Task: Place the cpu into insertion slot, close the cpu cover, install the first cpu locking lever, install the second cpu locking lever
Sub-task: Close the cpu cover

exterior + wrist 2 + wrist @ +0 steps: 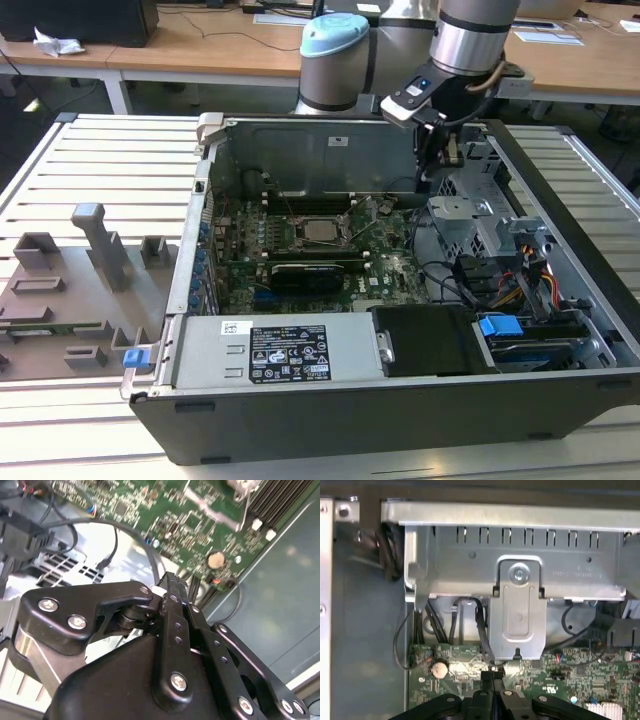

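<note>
Closed finger against finger, the jaws of the gripper (492,674) leave no gap, and nothing is seen held between the fingers (487,681). In the first wrist view their tips hang just above the green board (580,680), near its edge; whether they touch it cannot be told. A round coin cell (438,669) sits on the board near the tips. A bent silver bracket (517,615) with one screw stands close behind them. Black cables (480,625) drop past the bracket to the board right beside the tips, crowding the space there. Behind the bracket runs a grey sheet-metal cage wall (470,555) with a row of slots.

The second wrist view looks past the gripper's black linkage; the tips (172,582) meet above the board edge, with the coin cell (216,559) near them and cables looping over the grey case floor (280,595).

In the exterior view the gripper (432,172) hangs inside the open computer case (350,410), at its far side toward the exterior view's right, next to the drive cage (470,225). The cpu (322,232) lies in the insertion slot (322,214) near the middle of the board, well apart from the gripper, silver top facing up. A power supply (290,350) fills the near side of the case. A grey fixture tray (60,290) rests on the slatted table (100,150) at the exterior view's left.
</note>
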Tool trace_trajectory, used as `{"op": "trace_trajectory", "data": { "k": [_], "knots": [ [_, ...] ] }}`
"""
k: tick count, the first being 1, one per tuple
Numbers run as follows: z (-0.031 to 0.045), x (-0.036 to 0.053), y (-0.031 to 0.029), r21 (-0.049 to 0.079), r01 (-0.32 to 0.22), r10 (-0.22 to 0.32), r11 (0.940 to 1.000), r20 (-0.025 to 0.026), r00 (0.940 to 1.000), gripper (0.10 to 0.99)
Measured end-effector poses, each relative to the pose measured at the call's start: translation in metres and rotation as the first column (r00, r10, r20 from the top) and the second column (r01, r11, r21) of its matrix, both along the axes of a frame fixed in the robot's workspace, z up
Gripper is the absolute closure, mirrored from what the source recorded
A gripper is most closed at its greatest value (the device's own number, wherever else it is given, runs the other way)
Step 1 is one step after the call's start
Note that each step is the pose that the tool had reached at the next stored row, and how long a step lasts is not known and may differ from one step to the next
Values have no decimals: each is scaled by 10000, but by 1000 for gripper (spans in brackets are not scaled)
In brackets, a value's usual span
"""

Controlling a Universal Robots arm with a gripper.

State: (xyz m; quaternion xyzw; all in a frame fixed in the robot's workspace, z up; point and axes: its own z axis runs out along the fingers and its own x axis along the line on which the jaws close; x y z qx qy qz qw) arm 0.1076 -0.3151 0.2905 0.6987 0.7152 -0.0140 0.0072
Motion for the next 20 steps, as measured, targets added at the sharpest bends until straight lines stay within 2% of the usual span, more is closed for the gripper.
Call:
{"op": "trace_trajectory", "data": {
  "k": [7,11,15,20],
  "knots": [
    [0,242,10,-8,-1,1,10000,-66,10000,980],
    [0,353,12,-45,0,0,10000,-87,10000,980],
    [0,445,12,-96,0,-1,10000,-115,9999,980],
    [-12,492,14,-110,-2,0,9999,-123,9999,980]
  ]
}}
